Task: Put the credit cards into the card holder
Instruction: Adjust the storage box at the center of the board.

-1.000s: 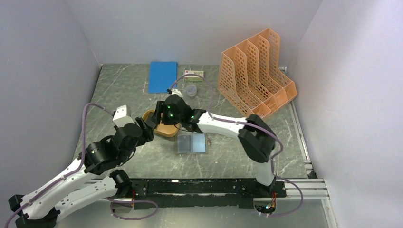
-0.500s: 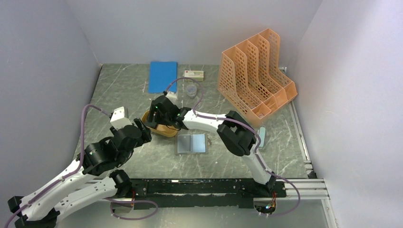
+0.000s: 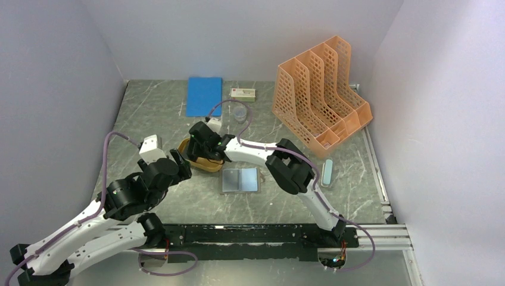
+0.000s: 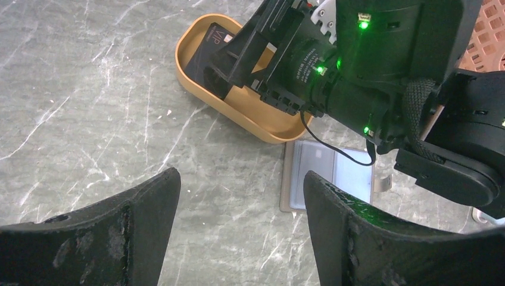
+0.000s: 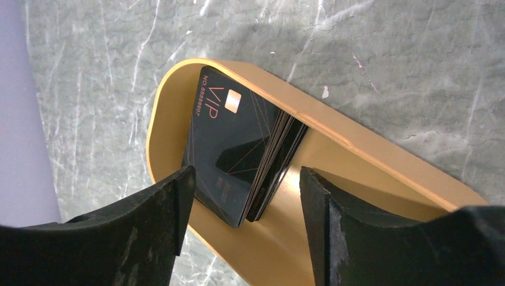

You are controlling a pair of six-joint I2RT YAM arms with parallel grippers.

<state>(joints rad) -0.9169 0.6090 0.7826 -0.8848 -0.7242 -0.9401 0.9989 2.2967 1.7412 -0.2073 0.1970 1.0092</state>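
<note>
A stack of black credit cards [image 5: 238,161] leans tilted inside the orange oval tray [image 5: 357,143]; the top one reads "VIP". My right gripper [image 5: 245,179] is open, low over the tray, with a finger on either side of the stack and not closed on it. In the top view the right gripper [image 3: 200,145] covers the tray [image 3: 208,165]. The grey-blue card holder [image 3: 240,179] lies open flat on the table right of the tray, and also shows in the left wrist view [image 4: 333,179]. My left gripper [image 4: 238,179] is open and empty, above bare table left of the holder [image 3: 178,162].
An orange perforated file rack [image 3: 318,95] stands at the back right. A blue notebook [image 3: 203,95], a small flat box [image 3: 243,92] and a clear cup [image 3: 239,112] lie at the back. A pale green oblong [image 3: 327,172] lies right of the holder. Walls enclose three sides.
My right arm has reached further left and its gripper has come down over the tray, astride the cards. The left arm has hardly moved.
</note>
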